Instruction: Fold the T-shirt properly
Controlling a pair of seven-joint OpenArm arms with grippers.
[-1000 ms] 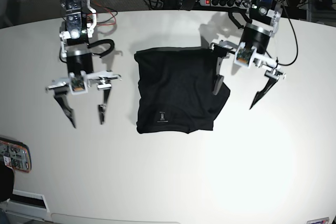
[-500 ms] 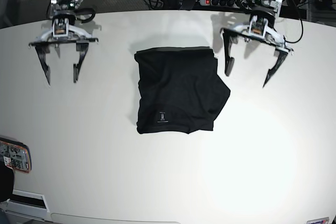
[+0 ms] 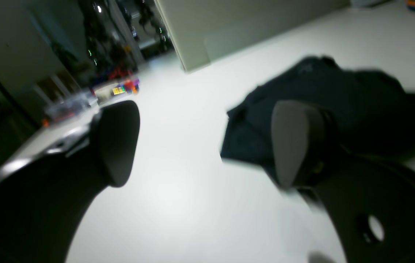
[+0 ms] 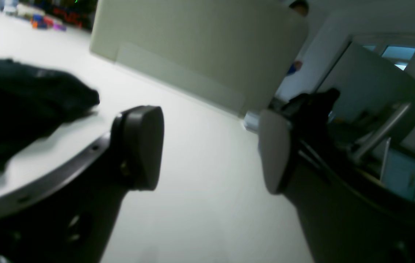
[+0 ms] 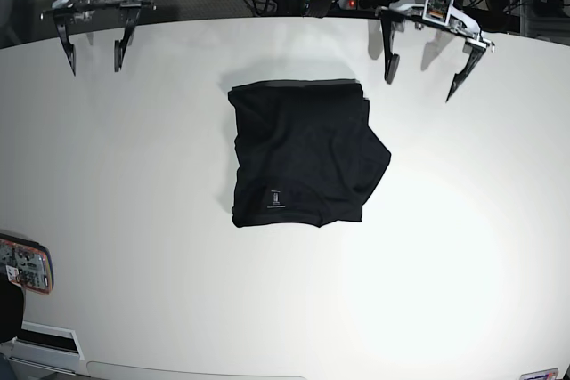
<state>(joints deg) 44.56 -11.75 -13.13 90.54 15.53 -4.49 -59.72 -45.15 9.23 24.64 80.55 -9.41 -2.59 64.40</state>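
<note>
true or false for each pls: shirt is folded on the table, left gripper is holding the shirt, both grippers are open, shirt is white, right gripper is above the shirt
1. The T-shirt lies folded on the table: true.
2. The left gripper holds the T-shirt: false, it is empty and clear of the cloth.
3. Both grippers are open: true; the right gripper stands wide too.
4. The T-shirt is white: false, it is black.
5. The right gripper hangs over the T-shirt: false, it is off to the side, near the table's far edge.
</note>
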